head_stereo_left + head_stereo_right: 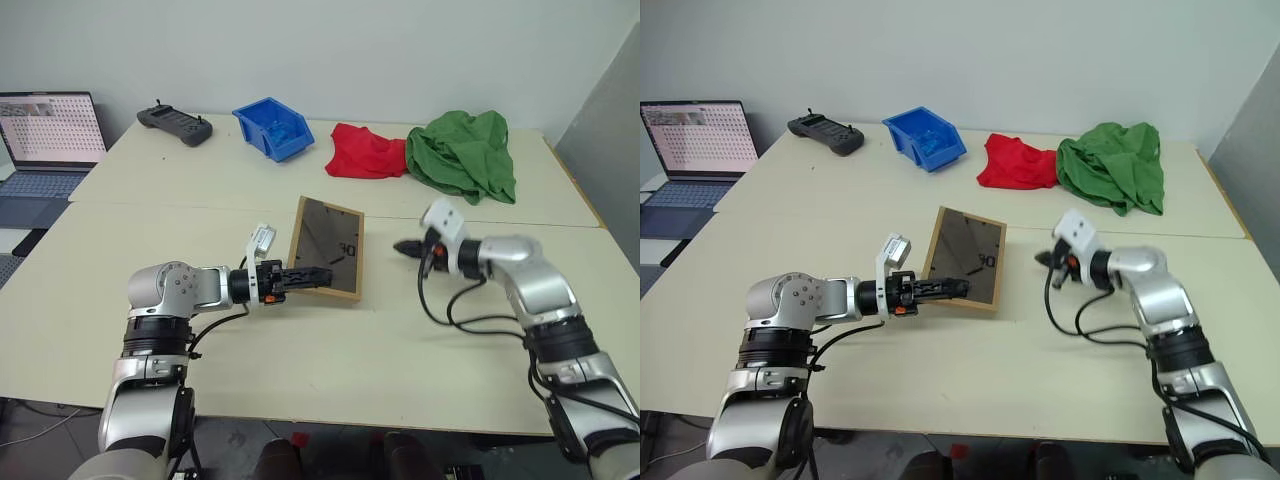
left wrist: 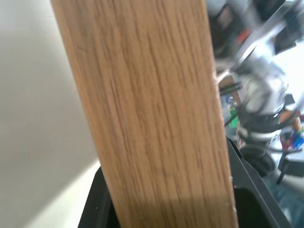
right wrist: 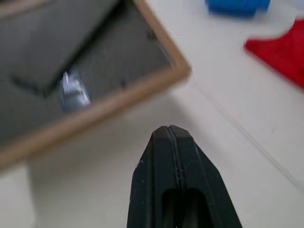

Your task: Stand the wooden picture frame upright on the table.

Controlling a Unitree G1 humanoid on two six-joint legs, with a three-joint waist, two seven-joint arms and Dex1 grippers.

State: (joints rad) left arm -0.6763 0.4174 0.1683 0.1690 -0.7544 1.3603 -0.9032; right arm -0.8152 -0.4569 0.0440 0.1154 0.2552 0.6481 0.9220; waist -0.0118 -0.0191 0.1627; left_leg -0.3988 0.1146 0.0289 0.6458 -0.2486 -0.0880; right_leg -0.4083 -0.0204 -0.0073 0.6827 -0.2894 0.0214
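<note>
The left claw (image 1: 312, 275) is grasping the wooden picture frame (image 1: 328, 247) at its 7 o'clock edge; the clenched right claw (image 1: 403, 246) is moving at 3 o'clock.

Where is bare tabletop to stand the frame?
Bare pale cream table lies in front of the light-wood picture frame, between the left gripper and right gripper. The far edge is crowded: blue plastic bin, red cloth, green cloth.

**Count on my table**

I count one wooden picture frame (image 1: 327, 247), one blue bin (image 1: 273, 128), one laptop (image 1: 45, 140), one dark handheld controller (image 1: 174, 124), and two cloths: one red (image 1: 365, 152), one green (image 1: 463, 153). Two grippers: left (image 1: 318, 275), right (image 1: 402, 246).
</note>
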